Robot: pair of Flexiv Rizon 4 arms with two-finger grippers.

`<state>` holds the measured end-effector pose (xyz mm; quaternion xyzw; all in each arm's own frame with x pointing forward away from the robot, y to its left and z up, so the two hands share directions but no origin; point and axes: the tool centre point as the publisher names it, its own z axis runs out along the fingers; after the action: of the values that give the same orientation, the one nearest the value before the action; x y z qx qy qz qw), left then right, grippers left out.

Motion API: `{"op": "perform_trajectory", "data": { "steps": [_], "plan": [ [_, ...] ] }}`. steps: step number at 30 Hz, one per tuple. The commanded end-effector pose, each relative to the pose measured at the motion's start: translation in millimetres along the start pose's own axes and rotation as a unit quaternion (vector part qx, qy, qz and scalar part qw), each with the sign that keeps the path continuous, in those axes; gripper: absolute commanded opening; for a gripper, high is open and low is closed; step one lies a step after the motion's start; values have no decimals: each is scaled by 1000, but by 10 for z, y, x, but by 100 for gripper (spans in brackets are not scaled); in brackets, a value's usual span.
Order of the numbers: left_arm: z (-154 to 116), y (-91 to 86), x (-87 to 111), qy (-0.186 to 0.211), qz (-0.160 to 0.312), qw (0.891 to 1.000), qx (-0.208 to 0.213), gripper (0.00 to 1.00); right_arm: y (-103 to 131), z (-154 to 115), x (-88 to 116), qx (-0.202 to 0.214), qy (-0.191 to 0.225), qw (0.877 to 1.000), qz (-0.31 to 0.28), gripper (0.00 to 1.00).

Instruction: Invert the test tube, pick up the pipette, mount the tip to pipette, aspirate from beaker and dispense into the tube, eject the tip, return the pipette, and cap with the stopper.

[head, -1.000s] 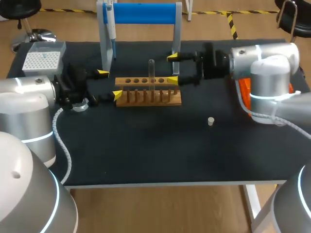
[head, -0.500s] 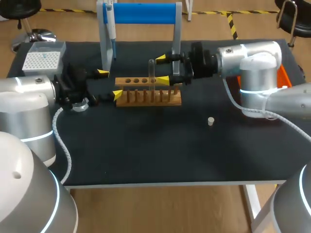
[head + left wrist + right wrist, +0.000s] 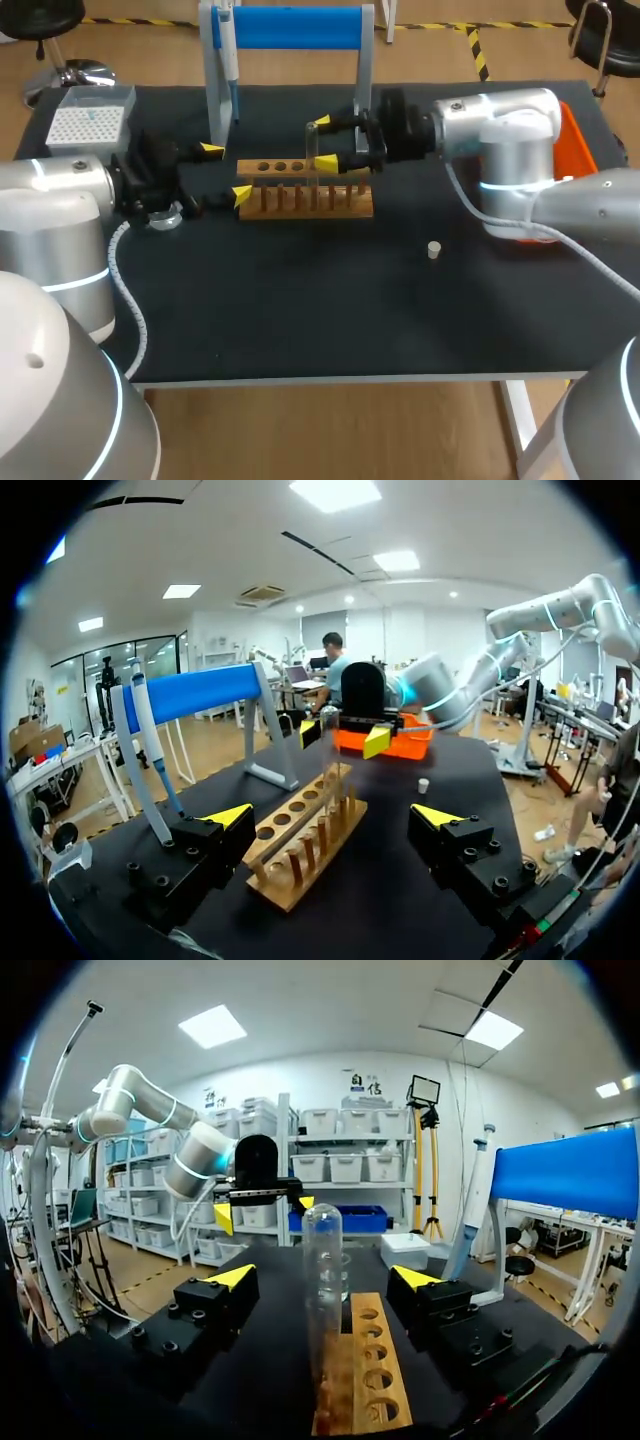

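Wood of a pale brown makes up the rack (image 3: 305, 190), and everything here is placed from it. A second ago the right gripper (image 3: 323, 143) hung past the rack's right end. It has since slid in along the rack, and its yellow tips now stand on either side of the test tube (image 3: 312, 150). The fingers are spread wide, with a gap on each side of the glass, so they grip nothing. The left gripper (image 3: 226, 172) has not moved: it waits at the rack's left end with its fingers parted, one on the rack's far side and one on the near side, holding nothing. The tube has also kept its place.

The tube stands upright in the rack, right of the middle, rounded closed end up, and looks clear and empty. The rack's other holes hold nothing. The white tip box (image 3: 92, 120) sits well left of the rack and behind it; I cannot tell how many tips fill its grid. A small glass vessel (image 3: 165, 215) lies left of the rack, partly hidden by the left arm, its contents unclear. The pipette (image 3: 228, 60) hangs on the blue stand (image 3: 290, 28) behind the rack. The stopper (image 3: 434, 249) sits in front of the rack's right end, well apart.
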<state>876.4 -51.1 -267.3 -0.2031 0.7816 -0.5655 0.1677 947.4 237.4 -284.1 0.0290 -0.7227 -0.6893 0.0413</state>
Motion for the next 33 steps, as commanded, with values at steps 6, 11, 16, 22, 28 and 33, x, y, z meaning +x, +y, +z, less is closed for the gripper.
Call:
{"op": "perform_trajectory", "data": {
  "steps": [6,11,16,22,28,33],
  "plan": [
    [1,5,17,-3,0,1000,1,100,-57,101,-113,-8,9,1000,4,48],
    [1,5,17,-3,0,1000,1,100,-52,137,-128,-7,11,1000,3,49],
    [1,5,17,-3,0,1000,1,100,-40,161,-129,-7,11,1000,3,49],
    [1,5,17,-3,0,1000,1,100,-30,169,-123,-11,12,1000,6,40],
    [1,5,17,-3,0,1000,1,100,-13,168,-106,-12,12,1000,6,0],
    [1,5,17,-3,0,1000,1,100,24,155,-78,-14,13,1000,6,0]
  ]
}}
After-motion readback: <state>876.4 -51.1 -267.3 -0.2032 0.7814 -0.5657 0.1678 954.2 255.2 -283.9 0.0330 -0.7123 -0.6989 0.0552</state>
